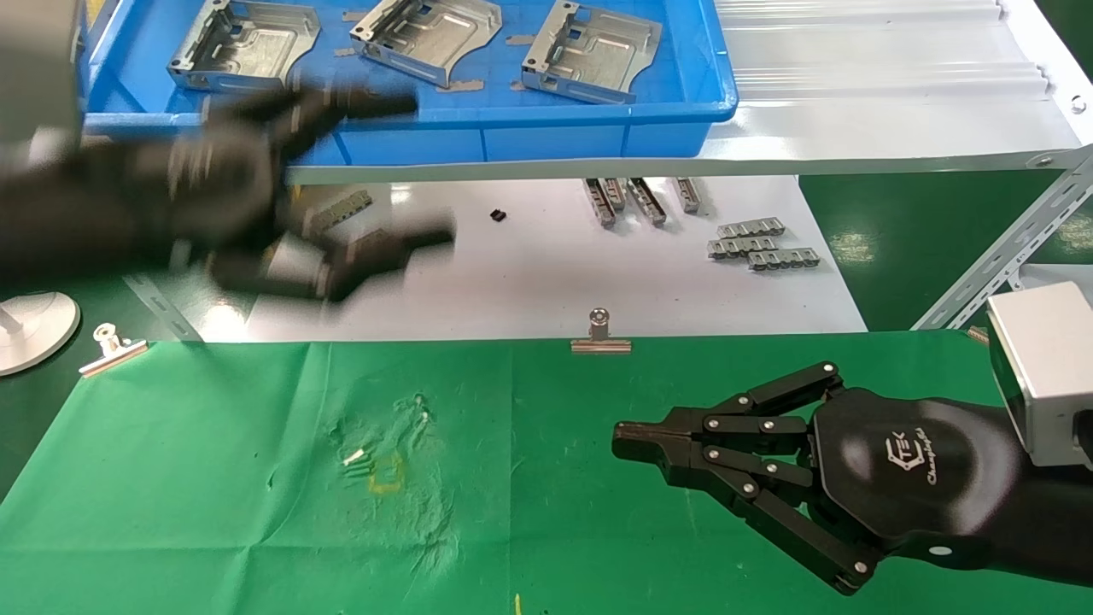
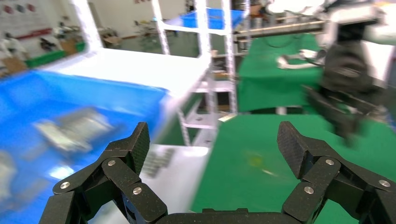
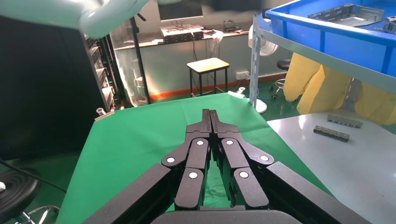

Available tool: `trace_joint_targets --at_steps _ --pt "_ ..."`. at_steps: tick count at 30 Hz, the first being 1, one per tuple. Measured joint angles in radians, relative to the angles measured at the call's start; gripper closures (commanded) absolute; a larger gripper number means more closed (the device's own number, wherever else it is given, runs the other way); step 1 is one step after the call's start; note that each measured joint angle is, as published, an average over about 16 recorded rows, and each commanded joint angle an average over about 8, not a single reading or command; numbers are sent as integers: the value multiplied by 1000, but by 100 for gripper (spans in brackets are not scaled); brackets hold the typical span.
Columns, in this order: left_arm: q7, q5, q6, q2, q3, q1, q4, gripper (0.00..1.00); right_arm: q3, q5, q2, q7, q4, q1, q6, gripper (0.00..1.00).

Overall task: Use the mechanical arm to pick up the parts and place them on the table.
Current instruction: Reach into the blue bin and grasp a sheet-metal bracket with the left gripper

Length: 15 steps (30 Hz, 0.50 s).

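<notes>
The left tool (image 1: 427, 171) is smeared by motion in the head view, so its outline is hard to read there; its own wrist view shows its two black fingers (image 2: 133, 149) spread wide with nothing between them. It hangs at the front wall of the blue tray (image 1: 546, 137), one finger level with the tray's rim and the other out over the white sheet (image 1: 546, 265) just below the tray. Its forearm runs off the picture's edge.

Three parts (image 1: 427, 38) lie side by side inside the tray, beyond the left tool and apart from it; the tray's far side is cut off by the frame. Small grey notched strips (image 1: 760, 243) sit on the white sheet, in front of the tray.

The right tool (image 1: 636, 444) hangs well above the green desk (image 1: 213, 512), well in front of the tray, its fingers (image 3: 210, 126) pressed together into a point and empty. Its back faces up with the white logo showing. Silver clips (image 1: 600, 333) fasten the cloth's edge nearest the tray, and a small yellow mark (image 1: 386, 478) lies on the cloth.
</notes>
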Motion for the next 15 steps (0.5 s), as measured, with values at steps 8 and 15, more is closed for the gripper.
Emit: trace_joint_targets --at_steps 8,15 --pt "45 176 -182 186 73 -280 386 0 0 0 0 0 0 0 0 100" --pt "78 276 -416 333 112 -418 651 0 0 0 0 0 0 0 0 100"
